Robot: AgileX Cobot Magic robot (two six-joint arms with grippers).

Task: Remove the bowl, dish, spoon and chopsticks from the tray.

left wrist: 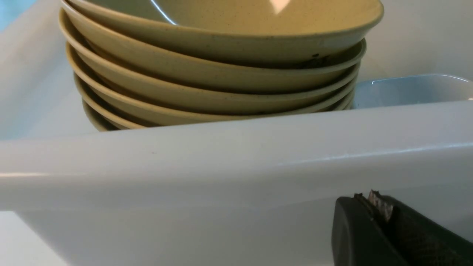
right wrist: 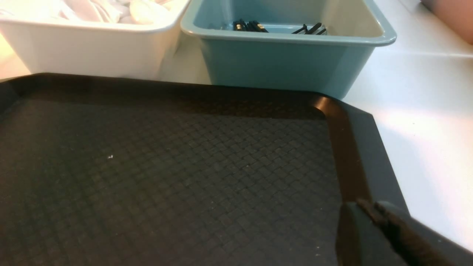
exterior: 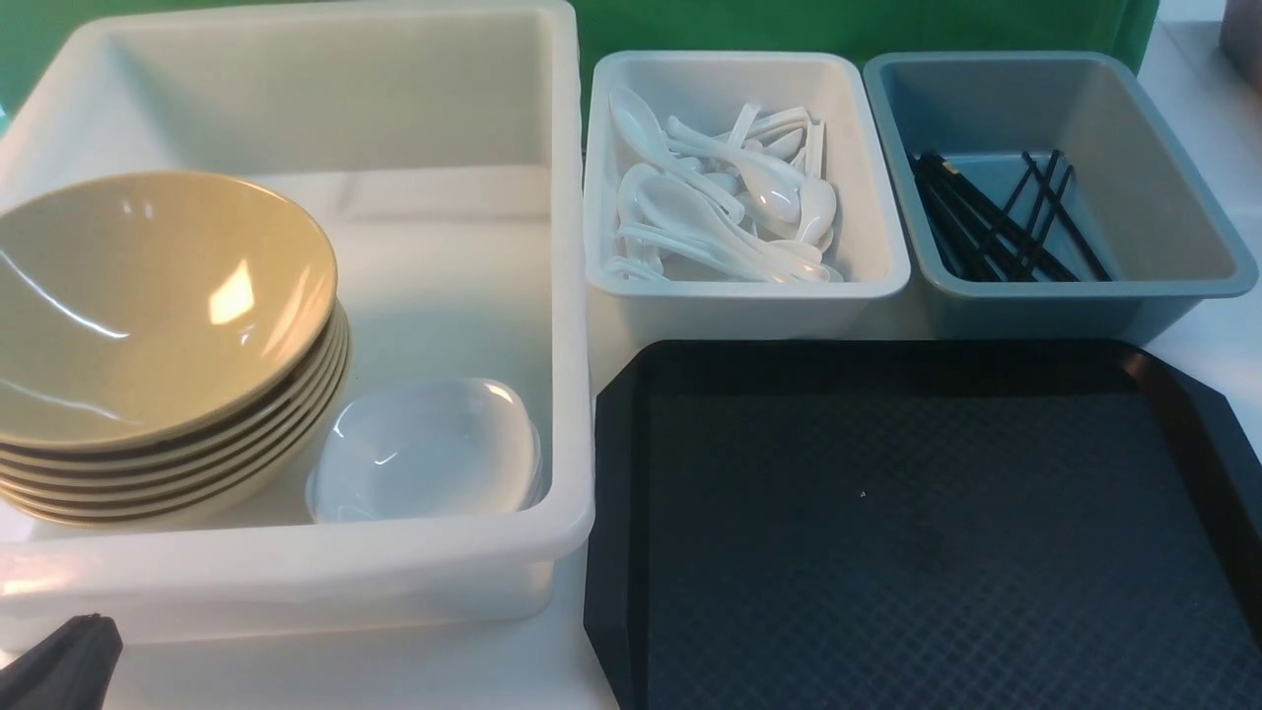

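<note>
Left gripper (left wrist: 373, 207) pressed shut with nothing between the fingers, parked low just outside the near wall of the white tub (exterior: 552, 247), its dark tip showing at the lower left corner of the front view. Right gripper (right wrist: 369, 212) closed as well, fingers together and empty, hovering low over the near right part of the tray (exterior: 631, 513), close to its raised rim. Tray itself lying flat at front right, black, diamond-textured, with cut corners, nothing resting on its surface. Just beyond its far edge, side by side and nearly touching: a white bin (exterior: 868, 247) on the left, piled with white soup spoons, the spoon (exterior: 759, 187) among them and not to be told from its fellows; and a grey-blue bin (exterior: 1173, 187) on the right, holding the chopsticks (exterior: 996, 222) as a loose cluster of thin black sticks, some crossing each other, gold bands visible near the ends at the far side. In the tub at the left, a stack of tan bowls, tilted slightly toward the camera, with the bowl (exterior: 148, 286) lying uppermost, open side up, glossy with reflections. Right beside the stack, near the tub's front right corner, the dish (exterior: 424, 449), white, rounded-square, touching or almost touching the lower bowls; whether a single piece or several nested, hard to tell.
</note>
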